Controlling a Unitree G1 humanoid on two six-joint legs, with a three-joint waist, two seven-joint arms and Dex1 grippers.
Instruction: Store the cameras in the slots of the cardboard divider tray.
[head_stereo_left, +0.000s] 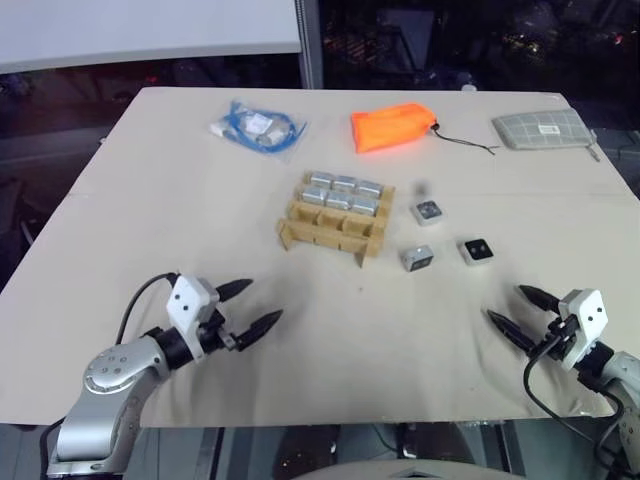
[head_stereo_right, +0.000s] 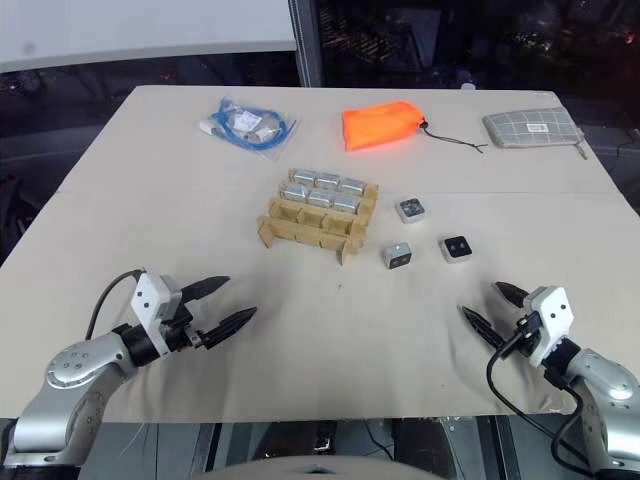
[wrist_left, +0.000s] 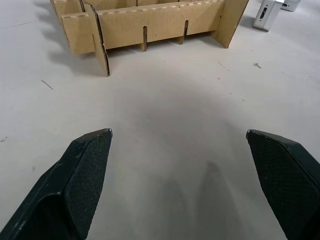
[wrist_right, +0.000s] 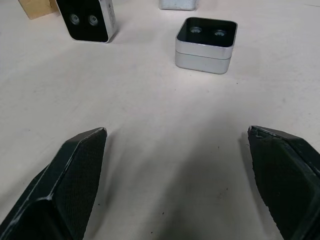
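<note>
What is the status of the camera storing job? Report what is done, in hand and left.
Done: six cameras sit in the two far rows of the cardboard divider tray. In hand: nothing; the left gripper and right gripper both hover open above the table, holding nothing. Left: three loose cameras lie on the table to the tray's right, and the near row of slots looks empty.

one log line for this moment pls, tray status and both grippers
cardboard divider tray: six slots filled, near row empty | cameras: three loose on table right of tray | left gripper: open, empty | right gripper: open, empty
</note>
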